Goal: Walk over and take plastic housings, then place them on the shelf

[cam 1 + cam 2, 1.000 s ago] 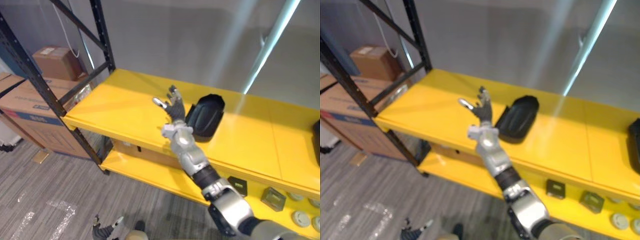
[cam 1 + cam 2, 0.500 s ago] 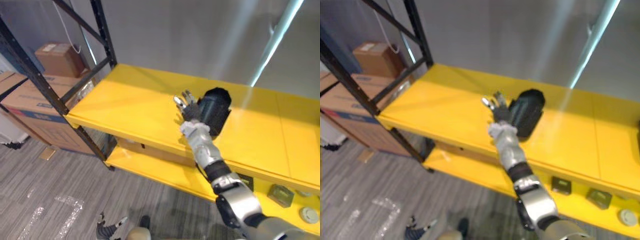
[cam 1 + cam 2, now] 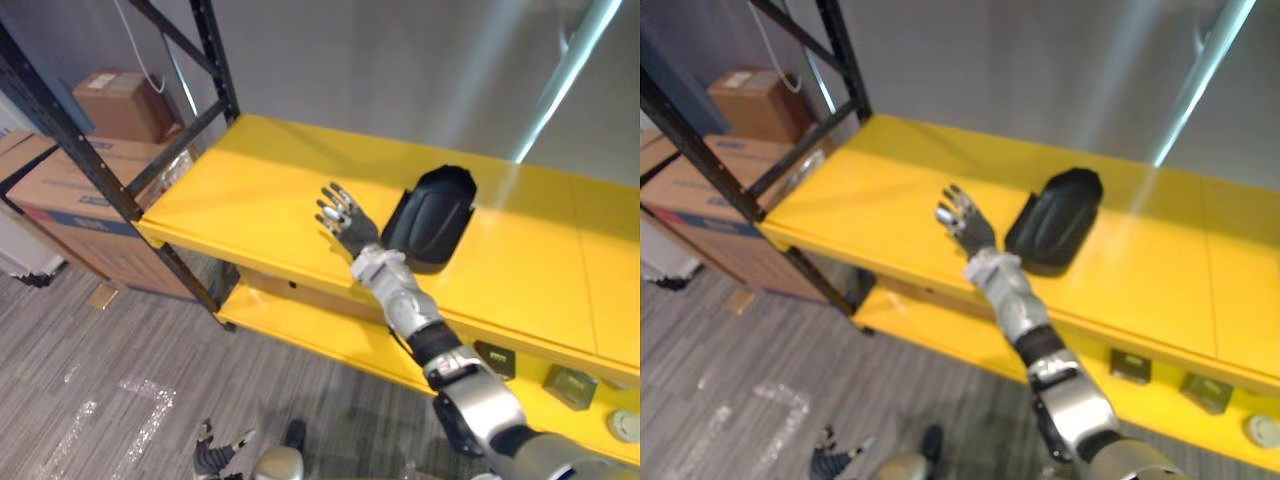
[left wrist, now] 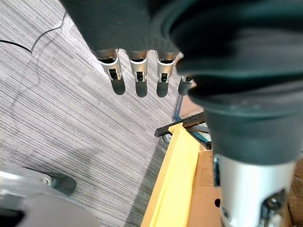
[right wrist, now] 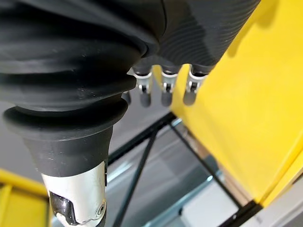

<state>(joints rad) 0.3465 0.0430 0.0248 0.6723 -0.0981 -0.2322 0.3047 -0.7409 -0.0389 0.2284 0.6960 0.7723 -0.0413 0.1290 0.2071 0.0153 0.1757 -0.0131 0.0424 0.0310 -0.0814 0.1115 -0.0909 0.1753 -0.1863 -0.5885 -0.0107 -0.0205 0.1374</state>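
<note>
1. Black plastic housing (image 3: 432, 217) lies on the top yellow shelf board (image 3: 250, 200), near the middle of the board's visible stretch and resting flat on it.
2. Its long axis runs from the board's front edge back towards the grey wall (image 3: 400, 60), leaning a little to the robot's right at the far end. The near end is rounded and sits close to the front edge. The far end is broader, with an angular outline.
3. Cannot tell whether the hollow side or the closed side faces up.
4. Right hand (image 3: 343, 218) hovers over the same board, just left of the housing and apart from it. Its fingers (image 5: 164, 87) are spread and straight, and it holds nothing.
5. Left hand (image 4: 136, 71) hangs low over the grey striped floor (image 3: 80, 400), fingers straight and empty.
6. No writing shows on the housing.
7. Two cardboard boxes stand left of the black rack upright (image 3: 215, 60). The small box (image 3: 110, 105) carries a white label on top. The large box (image 3: 70, 200) has a blue band along its side. The print on both is too small to make out.
8. The lower shelf board (image 3: 330, 335) holds small dark square parts (image 3: 497, 358) and a pale round disc (image 3: 625, 425) at the right.
</note>
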